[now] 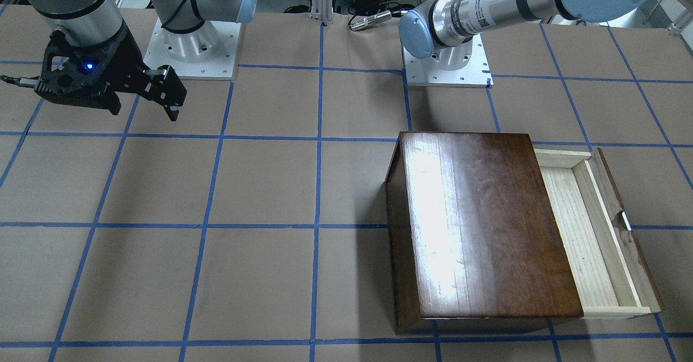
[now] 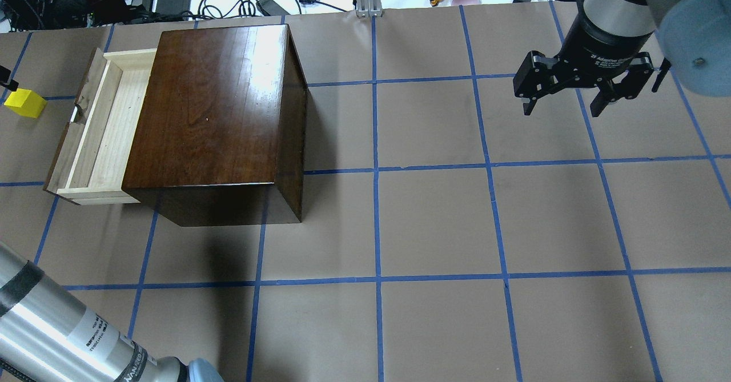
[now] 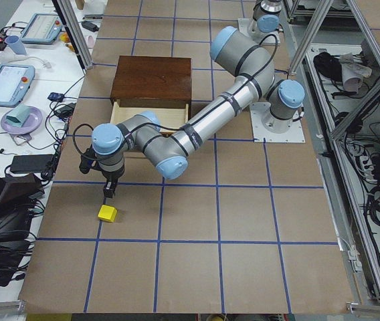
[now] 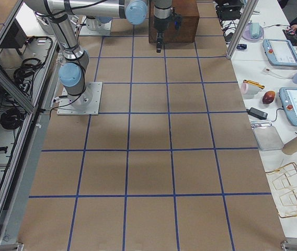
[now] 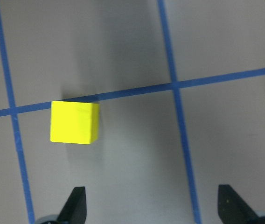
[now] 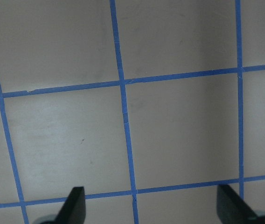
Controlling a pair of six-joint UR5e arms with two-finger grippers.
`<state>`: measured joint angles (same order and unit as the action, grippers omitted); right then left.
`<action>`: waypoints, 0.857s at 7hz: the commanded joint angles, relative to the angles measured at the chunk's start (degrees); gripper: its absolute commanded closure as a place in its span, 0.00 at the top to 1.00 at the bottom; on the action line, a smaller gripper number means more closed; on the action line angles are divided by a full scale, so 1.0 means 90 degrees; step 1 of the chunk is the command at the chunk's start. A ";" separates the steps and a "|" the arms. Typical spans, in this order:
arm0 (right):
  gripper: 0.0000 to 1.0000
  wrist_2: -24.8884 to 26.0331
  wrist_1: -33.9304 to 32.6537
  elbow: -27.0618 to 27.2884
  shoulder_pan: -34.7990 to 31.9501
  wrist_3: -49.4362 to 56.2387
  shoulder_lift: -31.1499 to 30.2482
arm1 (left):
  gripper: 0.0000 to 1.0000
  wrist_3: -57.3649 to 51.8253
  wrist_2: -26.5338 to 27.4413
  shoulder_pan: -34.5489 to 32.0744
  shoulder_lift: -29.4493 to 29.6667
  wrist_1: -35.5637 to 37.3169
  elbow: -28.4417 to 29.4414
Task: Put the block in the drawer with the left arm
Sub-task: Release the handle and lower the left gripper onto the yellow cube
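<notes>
The job has hardly begun. The block [image 5: 74, 122] lies on the tabletop [image 2: 434, 222], just past the drawer's dark front, not touching it. The drawer [image 2: 111, 125] is pulled out of the box [image 2: 211, 108], and the part that shows has nothing in it. So the way in is ready, I think.

The left tool [image 5: 153, 205] hangs over the block. Its two fingers are spread wide and hold nothing. In the wrist view the block sits up ahead and in line with one finger, not in the middle of the gap. I think the tool must line up, come down, grab the block, lift it, carry it over the drawer and let go.

The right tool [image 2: 562, 108] is spread wide too, holds nothing, and hangs over bare tabletop well apart from the box.

Some things are hard to see. The front view shows neither the block nor the left tool. The overhead view cuts off almost all of the left tool at its edge. The back of the drawer is hidden under the box. I cannot tell how high the left tool is above the block.
</notes>
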<state>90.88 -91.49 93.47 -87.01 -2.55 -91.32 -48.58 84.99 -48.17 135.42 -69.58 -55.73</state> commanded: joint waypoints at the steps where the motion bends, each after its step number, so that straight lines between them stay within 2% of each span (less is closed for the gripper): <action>1: 1.00 0.0000 0.0000 -0.0004 0.0000 0.0000 0.0000 | 1.00 -0.0012 -0.0010 0.0030 0.0711 0.0143 0.0671; 4: 1.00 0.0000 0.0000 -0.0004 0.0000 0.0000 0.0000 | 1.00 -0.0391 -0.0010 0.0030 0.1435 0.0385 0.1356; 6: 1.00 0.0000 0.0000 -0.0004 0.0000 0.0000 0.0000 | 1.00 -0.0588 -0.0010 0.0030 0.1661 0.0446 0.1445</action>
<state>90.88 -91.49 93.43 -87.01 -2.55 -91.32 -52.66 84.90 -47.90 149.05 -65.94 -43.44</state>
